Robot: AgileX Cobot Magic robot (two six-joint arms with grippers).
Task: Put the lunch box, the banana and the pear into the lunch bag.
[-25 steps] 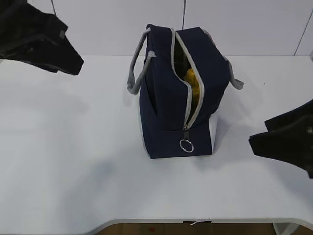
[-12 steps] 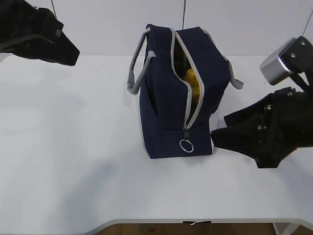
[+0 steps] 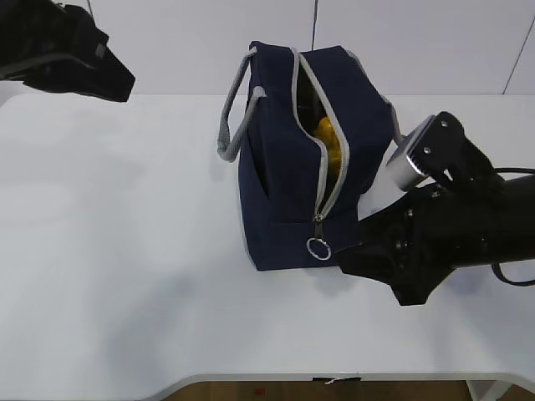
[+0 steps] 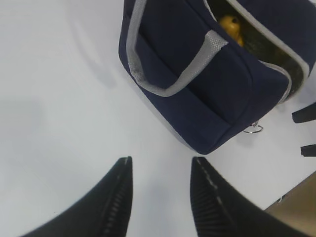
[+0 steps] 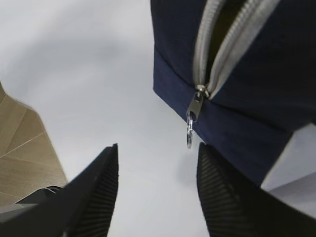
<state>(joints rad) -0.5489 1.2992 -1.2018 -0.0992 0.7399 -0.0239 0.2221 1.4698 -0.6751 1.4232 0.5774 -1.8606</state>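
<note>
Right gripper [image 5: 157, 192] nearer ring pull [image 5: 189, 137] (wrist-only)

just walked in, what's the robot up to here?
It's reaching for the zipper on a lunch bag. The bag stands on the table, zipper open, with something yellow inside; which items, I can't tell. The right gripper, open and empty, sits just short of the zipper ring pull, likely to zip it. The left gripper hangs open and empty, off the bag.
</note>
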